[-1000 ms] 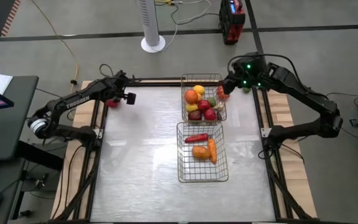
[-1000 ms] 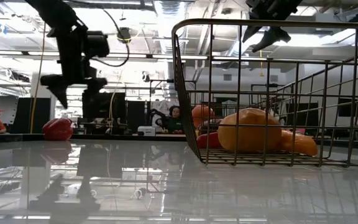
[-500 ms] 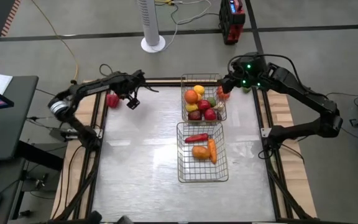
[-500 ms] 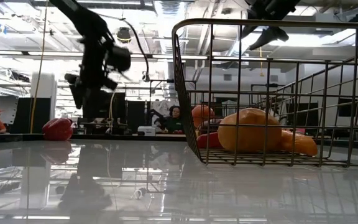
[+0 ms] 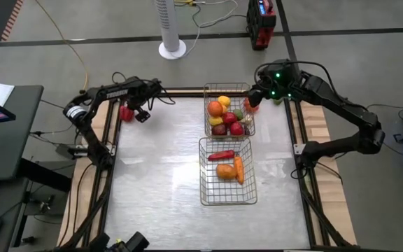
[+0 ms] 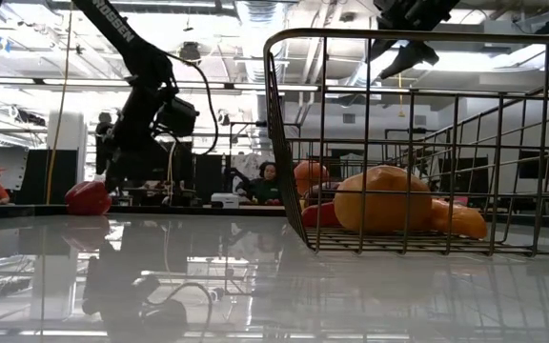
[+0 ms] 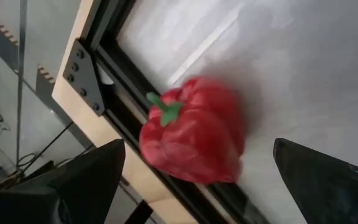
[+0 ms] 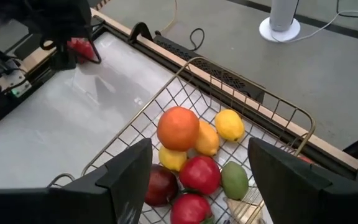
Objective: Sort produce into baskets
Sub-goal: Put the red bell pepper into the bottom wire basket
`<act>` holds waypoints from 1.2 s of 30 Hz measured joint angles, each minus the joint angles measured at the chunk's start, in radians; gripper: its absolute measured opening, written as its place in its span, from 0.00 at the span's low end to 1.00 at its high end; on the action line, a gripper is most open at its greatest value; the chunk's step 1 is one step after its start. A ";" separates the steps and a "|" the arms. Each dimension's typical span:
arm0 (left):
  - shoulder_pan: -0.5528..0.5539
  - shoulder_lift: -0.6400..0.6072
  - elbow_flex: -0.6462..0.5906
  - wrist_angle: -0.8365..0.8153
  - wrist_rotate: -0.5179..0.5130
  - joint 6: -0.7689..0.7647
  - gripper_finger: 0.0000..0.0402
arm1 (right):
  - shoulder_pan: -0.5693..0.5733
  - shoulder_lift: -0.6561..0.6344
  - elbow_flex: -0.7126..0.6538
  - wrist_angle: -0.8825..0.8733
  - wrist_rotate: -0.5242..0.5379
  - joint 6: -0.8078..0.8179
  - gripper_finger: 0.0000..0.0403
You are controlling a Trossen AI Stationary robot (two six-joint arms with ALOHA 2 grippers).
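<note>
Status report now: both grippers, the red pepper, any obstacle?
Left gripper open, over red pepper at table edge. Right gripper open, empty, above fruit basket. No obstacle seen.

Overhead camera looking straight down on the whole bench; bench-height camera level, near basket close; left wrist close on red pepper; right wrist above far basket, shared with overhead

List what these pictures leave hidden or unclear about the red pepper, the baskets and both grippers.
- Red pepper: left wrist view blurs it; its underside is hidden.
- Far basket: lower fruit is covered by the pile on top, in high and right wrist views.
- Right gripper: finger bases cut off by the right wrist picture's edge.
- Left gripper: finger bases likewise cut off.
</note>
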 joint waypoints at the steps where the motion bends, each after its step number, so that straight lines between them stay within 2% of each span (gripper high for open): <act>1: 0.004 0.006 0.000 0.002 0.001 0.009 0.99 | 0.000 0.000 0.000 0.000 -0.001 -0.007 0.72; 9: 0.004 0.054 -0.002 0.012 -0.017 -0.013 0.97 | -0.001 0.000 0.000 0.023 -0.045 -0.045 0.72; 17: 0.005 0.168 -0.002 -0.021 -0.036 0.002 0.92 | -0.001 0.000 0.000 0.025 -0.055 -0.051 0.72; 22: 0.003 0.208 -0.003 -0.052 -0.040 0.016 0.85 | -0.001 0.000 0.000 0.024 -0.055 -0.056 0.72; 27: 0.003 0.204 0.001 -0.074 -0.033 0.027 0.74 | -0.001 0.000 0.000 0.024 -0.055 -0.064 0.72; 32: 0.000 0.203 0.044 -0.105 0.047 0.006 0.63 | -0.006 0.000 0.000 0.028 -0.053 -0.095 0.72; 36: -0.025 0.203 0.103 -0.116 0.123 -0.019 0.60 | -0.011 0.000 0.000 0.051 -0.050 -0.100 0.72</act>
